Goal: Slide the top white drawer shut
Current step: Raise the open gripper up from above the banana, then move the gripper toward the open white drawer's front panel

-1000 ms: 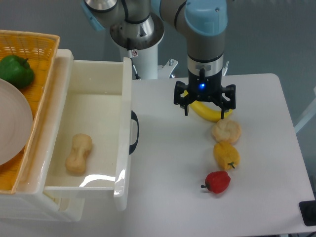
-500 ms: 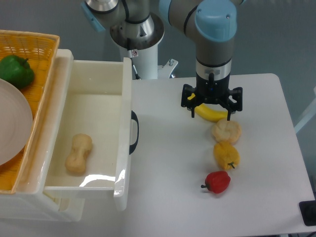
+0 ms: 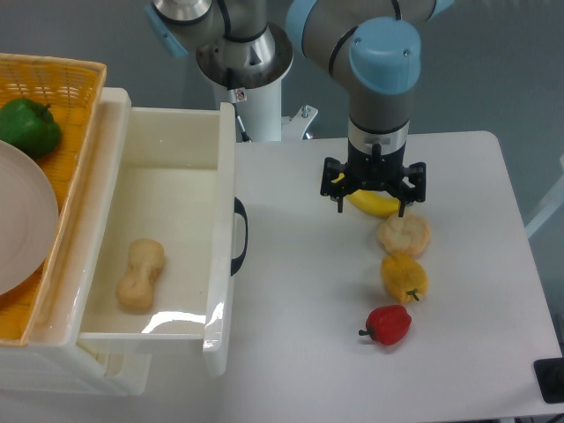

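Note:
The top white drawer (image 3: 226, 176) stands pulled far out to the right, with its curved black handle (image 3: 240, 236) on the front. A tan peanut-shaped toy (image 3: 141, 273) lies inside it. My gripper (image 3: 372, 204) hangs open and empty over the table to the right of the drawer. It hovers above a yellow banana (image 3: 374, 204). The lower drawer is mostly hidden beneath the top one.
An orange wicker basket (image 3: 75, 115) with a green pepper (image 3: 28, 128) and a white plate (image 3: 22, 229) sits on the cabinet at left. A bread roll (image 3: 404, 235), a yellow pepper (image 3: 404, 277) and a red pepper (image 3: 389, 324) lie in a row below the banana.
The gripper first shifted right over the banana, then drifted slightly back left and down. It stays open. The drawer has not moved.

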